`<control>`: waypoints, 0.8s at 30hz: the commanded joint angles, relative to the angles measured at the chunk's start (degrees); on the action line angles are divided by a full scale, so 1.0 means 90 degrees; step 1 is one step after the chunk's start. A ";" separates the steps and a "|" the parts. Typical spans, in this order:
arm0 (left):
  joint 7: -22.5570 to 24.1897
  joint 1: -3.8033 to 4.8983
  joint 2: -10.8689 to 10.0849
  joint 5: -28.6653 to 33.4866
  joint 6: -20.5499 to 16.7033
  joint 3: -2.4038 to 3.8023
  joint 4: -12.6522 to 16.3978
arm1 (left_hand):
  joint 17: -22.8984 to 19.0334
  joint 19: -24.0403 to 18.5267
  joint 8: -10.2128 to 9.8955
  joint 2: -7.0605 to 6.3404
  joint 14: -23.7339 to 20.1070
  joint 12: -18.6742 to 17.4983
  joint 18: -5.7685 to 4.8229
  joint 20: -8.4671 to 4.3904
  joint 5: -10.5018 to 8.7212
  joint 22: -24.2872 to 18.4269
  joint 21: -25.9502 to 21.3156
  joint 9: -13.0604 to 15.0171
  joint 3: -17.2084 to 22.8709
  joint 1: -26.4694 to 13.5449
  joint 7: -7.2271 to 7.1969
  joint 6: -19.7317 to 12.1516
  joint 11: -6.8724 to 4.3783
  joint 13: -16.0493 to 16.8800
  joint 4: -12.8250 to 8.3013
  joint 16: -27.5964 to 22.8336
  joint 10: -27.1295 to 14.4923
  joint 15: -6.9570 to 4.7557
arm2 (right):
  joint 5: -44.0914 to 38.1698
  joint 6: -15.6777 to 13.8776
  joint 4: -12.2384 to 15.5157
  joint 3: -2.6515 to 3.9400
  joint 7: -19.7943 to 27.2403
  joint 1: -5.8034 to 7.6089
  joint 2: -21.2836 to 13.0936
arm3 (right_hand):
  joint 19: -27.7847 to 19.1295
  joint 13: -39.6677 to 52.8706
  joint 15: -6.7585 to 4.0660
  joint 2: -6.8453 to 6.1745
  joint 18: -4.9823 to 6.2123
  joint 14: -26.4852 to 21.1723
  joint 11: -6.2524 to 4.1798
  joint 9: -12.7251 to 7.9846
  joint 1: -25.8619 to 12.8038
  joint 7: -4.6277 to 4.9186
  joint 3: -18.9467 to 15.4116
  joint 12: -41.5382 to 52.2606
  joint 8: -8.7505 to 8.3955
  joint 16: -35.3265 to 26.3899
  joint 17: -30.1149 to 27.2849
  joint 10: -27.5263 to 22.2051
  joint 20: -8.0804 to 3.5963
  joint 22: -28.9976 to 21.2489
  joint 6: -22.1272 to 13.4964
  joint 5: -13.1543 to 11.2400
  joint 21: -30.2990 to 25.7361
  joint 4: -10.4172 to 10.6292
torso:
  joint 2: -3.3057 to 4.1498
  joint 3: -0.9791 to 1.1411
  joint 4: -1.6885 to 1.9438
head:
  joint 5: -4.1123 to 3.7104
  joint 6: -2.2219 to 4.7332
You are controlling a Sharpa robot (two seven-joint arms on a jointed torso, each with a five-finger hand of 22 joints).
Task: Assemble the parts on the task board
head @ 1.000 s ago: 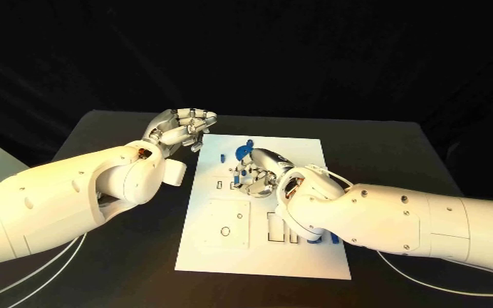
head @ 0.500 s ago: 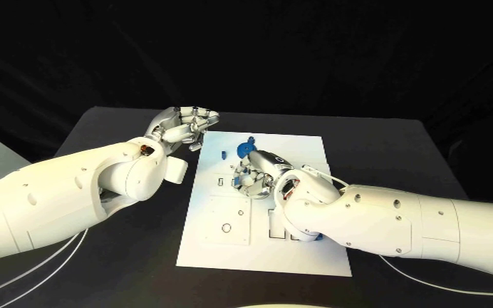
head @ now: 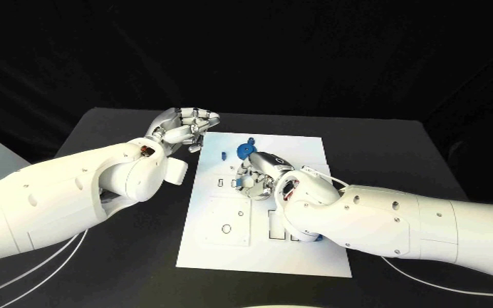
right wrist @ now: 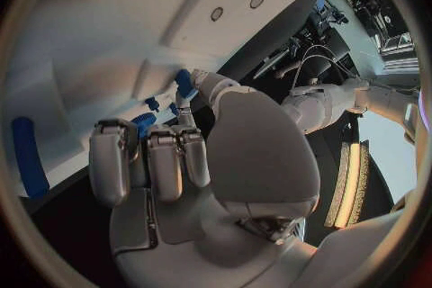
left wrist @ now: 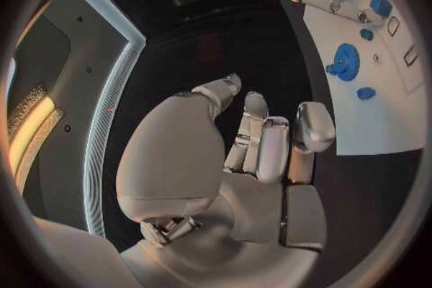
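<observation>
Task board (head: 262,208) white on black table (head: 123,126), right hand (head: 257,178) pinching blue part (right wrist: 184,83) – left hand (head: 188,126) curled, holding nothing

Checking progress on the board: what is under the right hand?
The right hand covers the middle of the task board; its fingers touch a small blue part. Anything beneath the palm is hidden.

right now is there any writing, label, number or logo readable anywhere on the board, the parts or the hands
None can be read.
Task board: outlines and cut-outs, no legible lettering.
Blue gear and the other blue parts: no markings.
Left hand and right hand: no readable brand or number.
If there is fine print, it is too small to make out.
</observation>
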 commanded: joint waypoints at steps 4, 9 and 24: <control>-0.0013 0.0003 0.0006 -0.0086 0.0044 0.0004 0.0007 | 0.0347 0.0130 0.0049 0.0026 0.0208 0.0227 -0.0068 0.0007 -0.0005 0.0118 0.0091 0.0003 0.0031 -0.0066 -0.0010 -0.0050 -0.0002 0.0216 0.0012 0.0145 0.0164 -0.0004 | -0.0197 0.0153 -0.0024 -0.0002 -0.0059 -0.0009 0.0018 | 0.0167 0.1623 -0.0047 -0.0015 -0.0055 0.0675 -0.0046 -0.0014 -0.0063 -0.0028 0.0017 -0.0016 0.0019 0.0034 0.1675 0.0613 -0.0066 0.1005 -0.0003 -0.0015 -0.0023 -0.0010 | 0.0003 -0.0002 0.0002 | 0.0005 0.0027; -0.0021 0.0003 0.0010 -0.0103 0.0051 0.0004 0.0007 | 0.0353 0.0134 0.0050 0.0026 0.0212 0.0256 -0.0069 0.0007 -0.0005 0.0123 0.0094 0.0002 0.0030 -0.0067 -0.0010 -0.0051 -0.0001 0.0252 0.0012 0.0149 0.0186 -0.0004 | -0.0217 0.0162 -0.0038 -0.0002 -0.0064 -0.0011 0.0032 | 0.0159 0.1613 -0.0047 -0.0034 -0.0051 0.0675 -0.0043 -0.0015 -0.0097 -0.0024 0.0011 -0.0027 0.0019 0.0034 0.1675 0.0604 -0.0066 0.0993 -0.0017 -0.0024 -0.0041 -0.0003 | 0.0002 -0.0003 0.0000 | 0.0018 0.0031; -0.0029 0.0003 0.0010 -0.0120 0.0054 0.0004 -0.0008 | 0.0460 0.0175 0.0058 0.0029 0.0266 0.0388 -0.0078 0.0006 -0.0005 0.0170 0.0119 -0.0001 0.0028 -0.0072 -0.0010 -0.0058 -0.0001 0.0403 0.0013 0.0191 0.0288 -0.0003 | -0.0256 0.0166 -0.0085 -0.0002 -0.0070 -0.0011 0.0039 | 0.0141 0.1541 -0.0014 -0.0195 -0.0043 0.0675 0.0001 -0.0033 -0.0288 0.0029 -0.0092 -0.0106 -0.0017 0.0034 0.1675 0.0537 -0.0047 0.0973 -0.0189 0.0132 -0.0089 0.0019 | -0.0004 -0.0003 0.0002 | 0.0016 0.0038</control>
